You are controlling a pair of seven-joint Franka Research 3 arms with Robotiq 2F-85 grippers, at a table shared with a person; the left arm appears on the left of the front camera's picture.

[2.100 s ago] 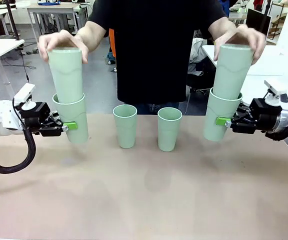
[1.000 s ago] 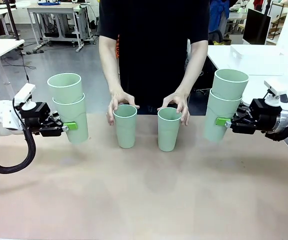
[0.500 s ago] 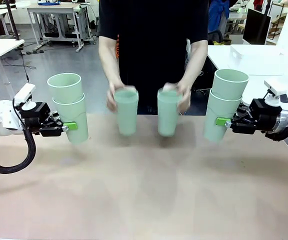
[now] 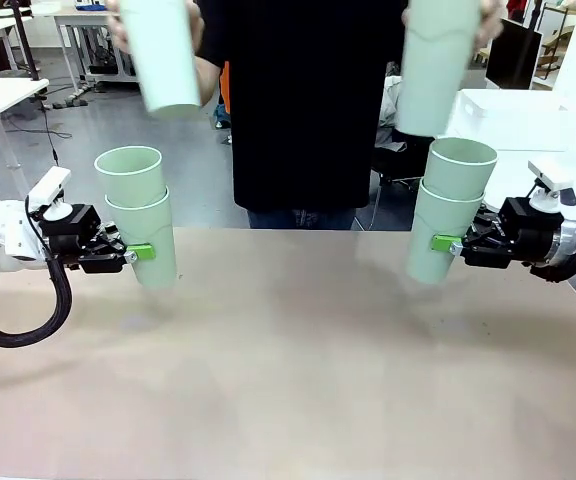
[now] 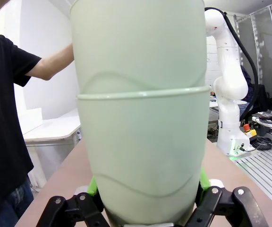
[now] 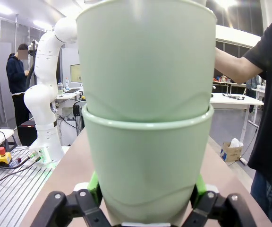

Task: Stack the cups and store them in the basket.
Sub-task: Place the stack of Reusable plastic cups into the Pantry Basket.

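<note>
Lifted off the table [image 4: 288,380], one cup [image 4: 163,55] is now held high by the person [image 4: 308,100] at 11 o'clock, another cup [image 4: 436,65] at 1 o'clock (each above a stack). We see the left gripper [image 4: 140,252] clamped on the left stack [image 4: 148,222] at 9 o'clock, the right gripper [image 4: 446,243] on the right stack [image 4: 446,212] at 3 o'clock.

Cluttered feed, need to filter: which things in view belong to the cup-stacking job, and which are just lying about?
Job: left cup stack in left gripper; right cup stack in right gripper; person's two raised cups; white bin, likely the basket.
Lying about: background desks; dark monitor.
</note>
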